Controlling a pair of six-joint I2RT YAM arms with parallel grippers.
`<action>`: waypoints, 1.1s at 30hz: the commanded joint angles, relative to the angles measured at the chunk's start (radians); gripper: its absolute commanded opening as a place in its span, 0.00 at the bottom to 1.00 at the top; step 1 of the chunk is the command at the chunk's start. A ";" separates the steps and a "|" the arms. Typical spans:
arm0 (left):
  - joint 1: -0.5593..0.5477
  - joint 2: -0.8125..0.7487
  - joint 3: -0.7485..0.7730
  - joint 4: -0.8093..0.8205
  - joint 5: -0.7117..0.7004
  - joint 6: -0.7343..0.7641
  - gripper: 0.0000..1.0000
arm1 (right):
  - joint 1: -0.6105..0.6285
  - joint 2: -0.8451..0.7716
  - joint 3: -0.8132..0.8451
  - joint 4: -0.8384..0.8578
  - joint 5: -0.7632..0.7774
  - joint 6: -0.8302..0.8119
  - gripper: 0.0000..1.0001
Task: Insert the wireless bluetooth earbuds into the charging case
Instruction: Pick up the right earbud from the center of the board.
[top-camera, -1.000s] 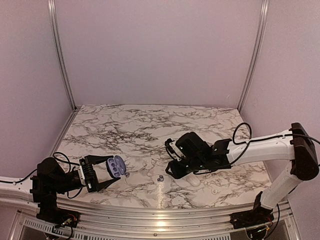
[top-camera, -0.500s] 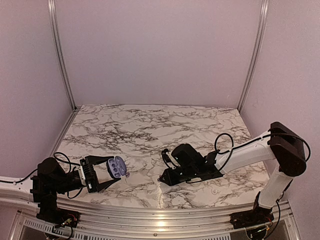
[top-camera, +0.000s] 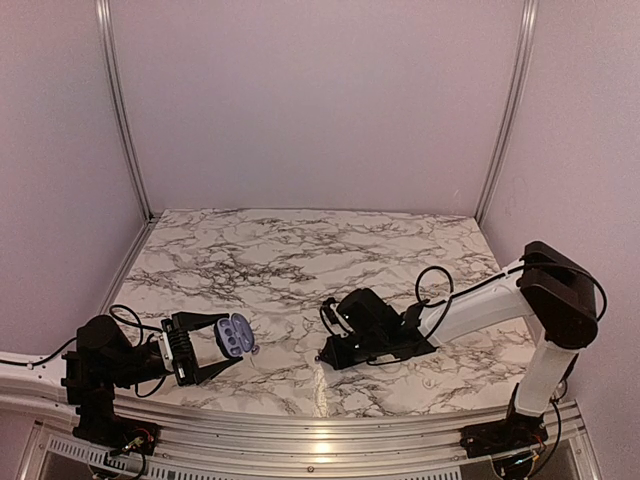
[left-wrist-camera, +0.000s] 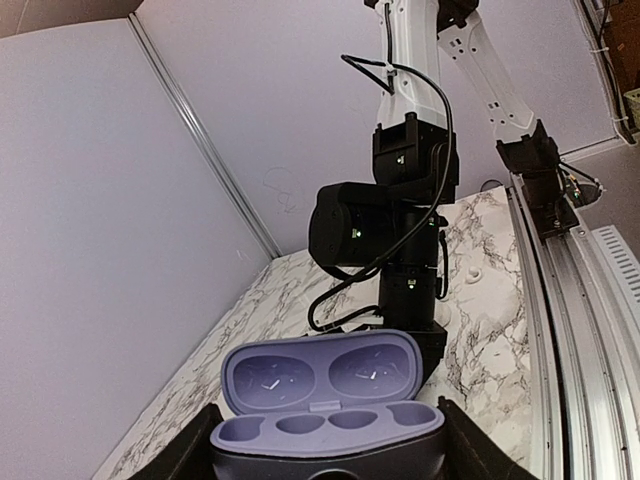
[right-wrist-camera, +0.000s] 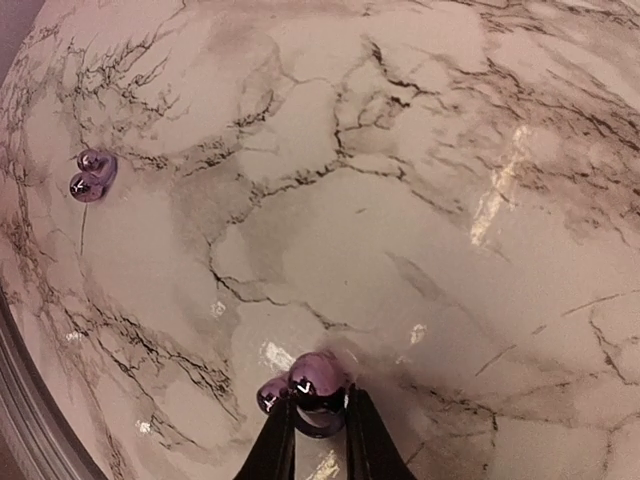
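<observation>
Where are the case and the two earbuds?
case (left-wrist-camera: 320, 375): left wrist view, lid's inner face.
near earbud (right-wrist-camera: 314, 379): right wrist view, shiny dome.
far earbud (right-wrist-camera: 92, 172): right wrist view, its middle.

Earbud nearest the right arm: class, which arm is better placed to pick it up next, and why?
Right. The right fingers are open round that earbud on the marble table; the left fingers are occupied holding the open charging case.

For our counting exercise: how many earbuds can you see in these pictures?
2. One loose earbud lies on the marble table; the second earbud sits between the right gripper's fingertips. The open charging case holds none.
</observation>
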 joint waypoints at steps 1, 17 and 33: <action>0.005 -0.001 0.017 0.010 -0.008 -0.006 0.40 | -0.006 0.039 0.053 -0.015 0.033 -0.014 0.16; 0.005 0.007 0.019 0.011 -0.009 -0.004 0.39 | -0.006 0.090 0.125 -0.012 0.049 -0.038 0.16; 0.005 0.014 0.020 0.010 -0.013 -0.002 0.38 | -0.007 0.151 0.234 -0.015 -0.036 -0.087 0.22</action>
